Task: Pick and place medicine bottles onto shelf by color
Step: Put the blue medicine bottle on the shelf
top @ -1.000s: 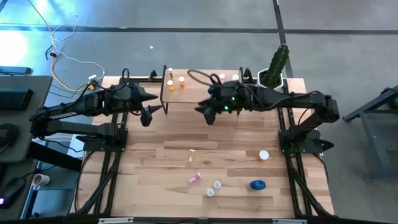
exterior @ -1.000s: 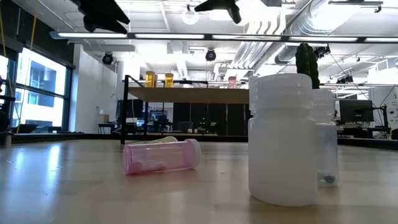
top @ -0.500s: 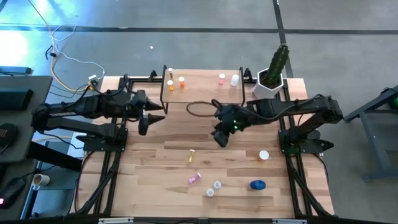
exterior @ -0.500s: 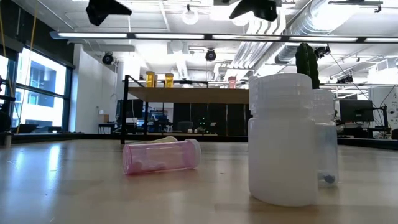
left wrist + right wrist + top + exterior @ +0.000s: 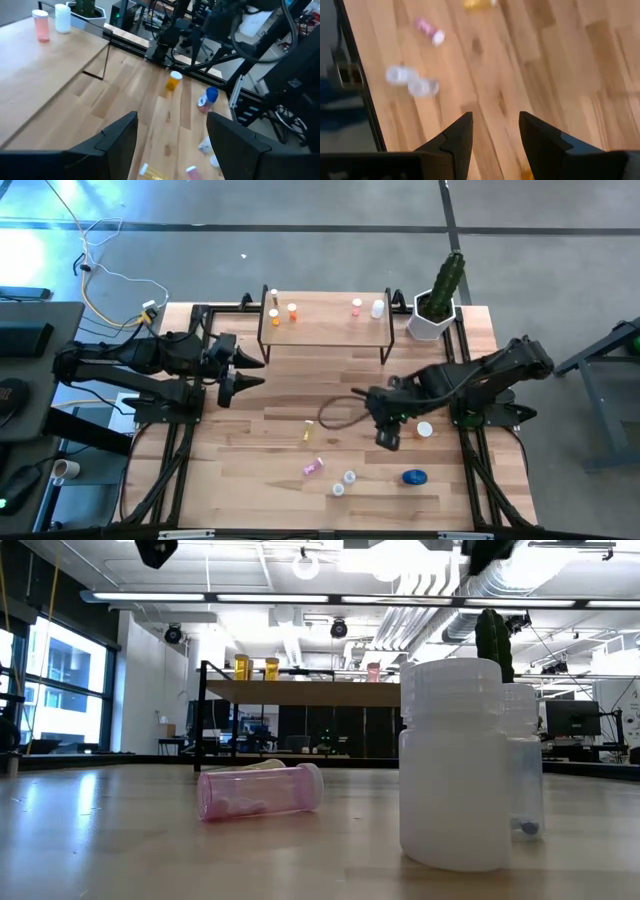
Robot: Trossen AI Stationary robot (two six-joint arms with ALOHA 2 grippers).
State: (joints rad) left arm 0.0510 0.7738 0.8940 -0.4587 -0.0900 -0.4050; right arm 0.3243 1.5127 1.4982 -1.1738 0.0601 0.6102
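Observation:
The shelf (image 5: 325, 330) stands at the table's far side on thin black legs and carries yellow, orange, pink (image 5: 356, 306) and white (image 5: 377, 307) medicine bottles, all upright. Loose on the table lie a yellow bottle (image 5: 309, 430), a pink one (image 5: 314, 467), two clear ones (image 5: 344, 483), a blue jar (image 5: 414, 477) and an orange bottle (image 5: 425, 430). My right gripper (image 5: 388, 442) hangs open, pointing steeply down, just left of the orange bottle, with nothing between its fingers (image 5: 455, 137). My left gripper (image 5: 250, 372) is open and empty near the shelf's left end.
A white pot with a cactus (image 5: 437, 310) stands right of the shelf. A dark cable loop (image 5: 338, 412) trails from the right arm over the table's middle. Bare wood lies between the shelf and the loose bottles.
My right gripper has swung from beside the shelf toward the table's near edge and right, tipping from nearly level to steeply down, still open. My left gripper has swung a little away from the shelf's left end toward the near edge.

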